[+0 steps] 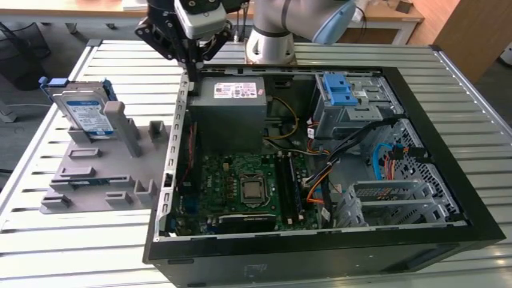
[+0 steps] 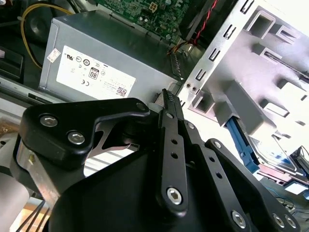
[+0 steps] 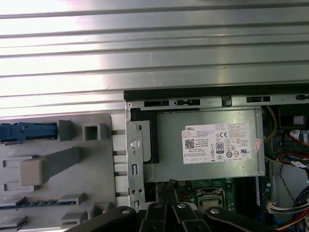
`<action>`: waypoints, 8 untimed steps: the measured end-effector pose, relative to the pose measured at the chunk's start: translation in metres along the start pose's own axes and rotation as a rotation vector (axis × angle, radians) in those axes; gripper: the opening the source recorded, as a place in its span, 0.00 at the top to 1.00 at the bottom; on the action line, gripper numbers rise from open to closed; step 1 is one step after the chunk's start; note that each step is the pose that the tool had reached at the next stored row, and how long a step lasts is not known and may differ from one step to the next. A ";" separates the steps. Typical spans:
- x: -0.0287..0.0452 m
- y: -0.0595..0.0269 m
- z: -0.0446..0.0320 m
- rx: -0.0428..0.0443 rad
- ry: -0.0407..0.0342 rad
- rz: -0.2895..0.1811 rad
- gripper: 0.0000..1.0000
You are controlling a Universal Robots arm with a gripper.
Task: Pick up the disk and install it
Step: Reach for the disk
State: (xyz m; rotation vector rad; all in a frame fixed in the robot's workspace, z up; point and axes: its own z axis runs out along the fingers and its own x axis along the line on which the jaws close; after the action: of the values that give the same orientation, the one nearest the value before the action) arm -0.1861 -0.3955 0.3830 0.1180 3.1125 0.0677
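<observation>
**Tool closed and empty at the case's edge**

In the exterior view, the black two-fingered tool [image 1: 192,67] hangs at upper centre, fingers pressed together on nothing, over the left wall of the open black computer case [image 1: 320,261]. The silver hard-drive disk with its blue bracket [image 1: 86,113] stands upright in a grey plastic holder [image 1: 88,180] at upper left on the slatted metal desk [image 1: 48,252].

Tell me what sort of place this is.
Probably a robotics lab or workshop set up for computer assembly: an open computer case lies on a slatted metal table, the disk stands in a grey holder beside it, and a robot arm hangs over the case's edge.
</observation>
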 end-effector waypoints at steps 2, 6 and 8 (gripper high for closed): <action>0.0014 0.0000 0.0001 0.0000 0.0000 0.000 0.89; 0.0039 0.0000 0.0002 0.0000 0.0000 0.000 0.89; 0.0052 -0.0001 0.0003 0.0000 0.0000 0.000 0.89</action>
State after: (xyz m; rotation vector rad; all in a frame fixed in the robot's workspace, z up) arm -0.1913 -0.3952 0.3826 0.1180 3.1126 0.0676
